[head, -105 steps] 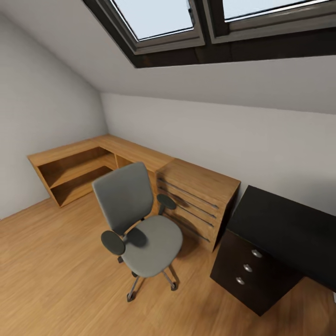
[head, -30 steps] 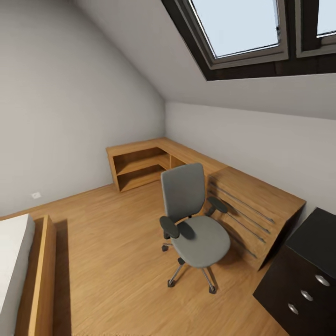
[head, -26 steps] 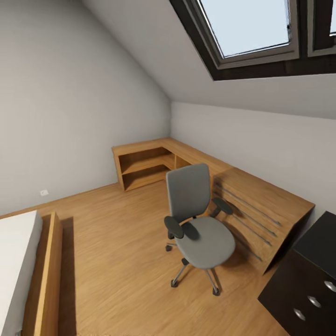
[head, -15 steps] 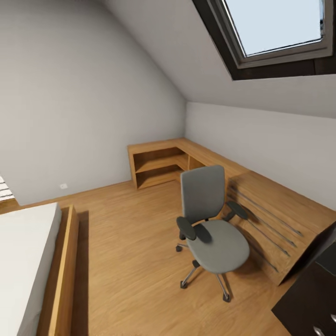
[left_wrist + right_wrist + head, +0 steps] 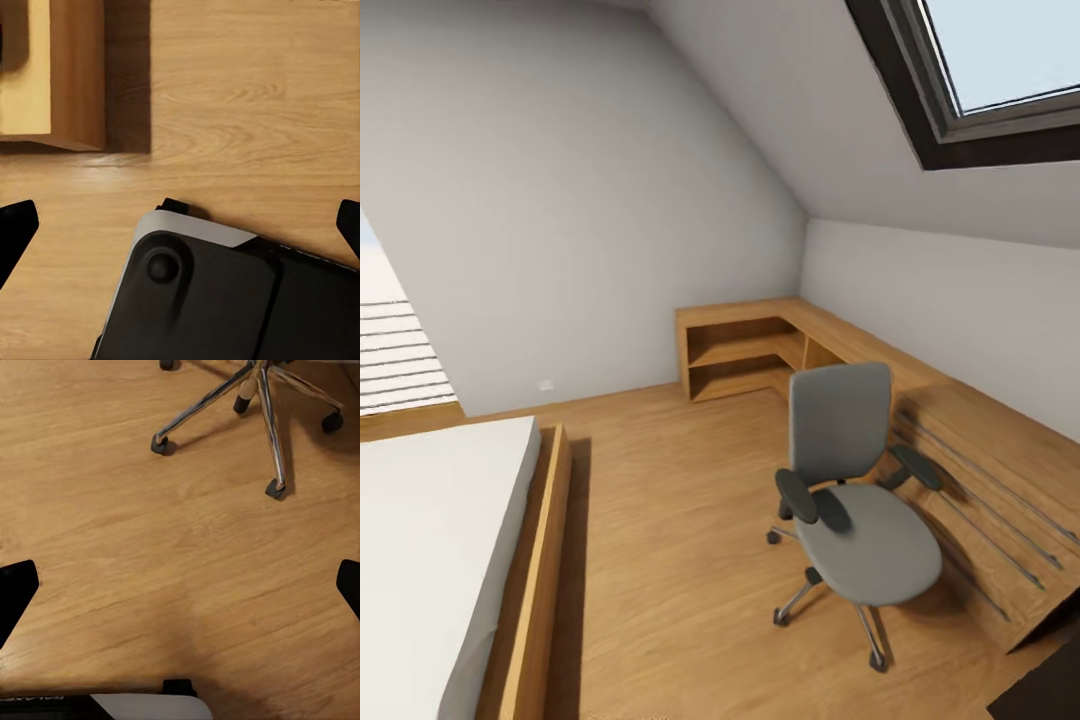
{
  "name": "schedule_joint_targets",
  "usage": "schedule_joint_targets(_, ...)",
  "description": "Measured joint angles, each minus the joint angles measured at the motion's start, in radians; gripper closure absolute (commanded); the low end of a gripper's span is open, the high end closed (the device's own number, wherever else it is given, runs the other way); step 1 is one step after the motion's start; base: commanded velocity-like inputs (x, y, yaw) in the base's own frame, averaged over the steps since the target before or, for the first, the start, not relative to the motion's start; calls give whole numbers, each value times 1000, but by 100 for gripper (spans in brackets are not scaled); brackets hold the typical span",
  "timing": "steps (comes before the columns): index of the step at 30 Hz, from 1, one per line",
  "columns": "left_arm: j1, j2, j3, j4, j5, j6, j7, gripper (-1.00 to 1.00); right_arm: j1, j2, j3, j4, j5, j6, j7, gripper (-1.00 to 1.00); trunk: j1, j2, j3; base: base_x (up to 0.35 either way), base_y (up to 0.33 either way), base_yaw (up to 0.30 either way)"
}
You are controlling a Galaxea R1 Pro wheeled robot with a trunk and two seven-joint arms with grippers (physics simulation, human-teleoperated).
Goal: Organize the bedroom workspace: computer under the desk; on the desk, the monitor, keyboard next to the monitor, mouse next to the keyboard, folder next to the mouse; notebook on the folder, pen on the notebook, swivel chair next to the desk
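Standing on the wood-plank floor (image 5: 660, 560) in the head view, one swivel chair (image 5: 855, 500) has a grey padded seat, tall back and two black armrests, beside a light wood cabinet (image 5: 1000, 480); a bed (image 5: 450, 560) lies left.

Left wrist view: left gripper (image 5: 180, 225) jaws apart over floor.

Right wrist view: right gripper (image 5: 180, 585) jaws apart; chrome chair legs, black casters.

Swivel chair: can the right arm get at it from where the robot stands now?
Probably yes for the base, less sure for the seat. The right gripper hangs open over bare wood floor, with the swivel chair legs just ahead and nothing between. The seat sits higher up.
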Motion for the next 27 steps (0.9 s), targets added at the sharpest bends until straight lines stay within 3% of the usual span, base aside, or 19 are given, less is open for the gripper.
schedule_joint_targets(10,0,-1,0,0,-5,0,0,-100,0,-4,2,2,4,-2,1,-100,0,0,-5,223,-59,272)
schedule_joint_targets(27,0,1,2,0,-4,0,0,-100,0,-3,4,4,4,-5,2,-100,0,0,-10,22,-8,250)
